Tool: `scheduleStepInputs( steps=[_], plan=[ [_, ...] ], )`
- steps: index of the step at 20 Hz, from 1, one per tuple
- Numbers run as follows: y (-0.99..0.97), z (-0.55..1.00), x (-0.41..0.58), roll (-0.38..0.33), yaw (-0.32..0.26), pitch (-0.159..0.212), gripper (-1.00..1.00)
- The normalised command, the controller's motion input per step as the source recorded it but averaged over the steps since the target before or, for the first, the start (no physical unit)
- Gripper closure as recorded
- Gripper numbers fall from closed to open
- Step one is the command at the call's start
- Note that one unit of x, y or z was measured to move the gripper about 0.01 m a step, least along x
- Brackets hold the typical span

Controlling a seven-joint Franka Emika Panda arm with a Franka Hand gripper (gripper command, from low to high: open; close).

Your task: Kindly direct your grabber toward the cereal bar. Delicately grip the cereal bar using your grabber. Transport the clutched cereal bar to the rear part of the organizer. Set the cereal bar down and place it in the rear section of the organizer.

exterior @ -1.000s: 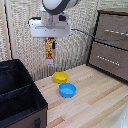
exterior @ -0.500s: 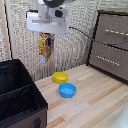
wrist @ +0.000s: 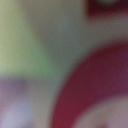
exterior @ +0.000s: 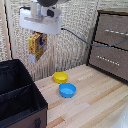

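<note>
The cereal bar (exterior: 36, 46), a yellow-orange packet with a white end, hangs from my grabber (exterior: 38, 35) high above the table. The grabber is shut on its top end. It is above and just beyond the rear right corner of the black fabric organizer (exterior: 20, 95), which stands on the exterior view's left with inner dividers showing. The wrist view is a close blur of red, white and pale green; nothing can be told apart in it.
A yellow bowl (exterior: 60, 77) and a blue bowl (exterior: 67, 90) sit on the wooden table right of the organizer. A brown wooden drawer cabinet (exterior: 111, 42) stands at the exterior view's right. A woven wall is behind. A black cable (exterior: 80, 39) runs from the arm.
The grabber has carried the cereal bar toward the exterior view's left, from above the bowls to near the organizer's rear corner. The bowls have not moved.
</note>
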Motion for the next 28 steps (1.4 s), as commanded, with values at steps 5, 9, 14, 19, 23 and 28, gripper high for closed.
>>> scheduleStepInputs(
  steps=[5, 9, 14, 19, 23, 28],
  plan=[
    [0.76, 0.46, 0.368, 0.021, -0.073, 0.029, 1.0],
    [0.56, 0.51, 0.161, 0.02, -0.152, 0.007, 1.0],
    [0.35, 0.52, -0.031, 0.034, -0.219, -0.01, 1.0],
    [0.42, 0.4, -0.077, 0.037, -0.167, 0.003, 1.0],
    [0.59, 0.25, -0.011, 0.043, -0.103, 0.056, 1.0],
    [0.73, 0.06, 0.0, 0.022, -0.04, 0.143, 1.0]
  ],
)
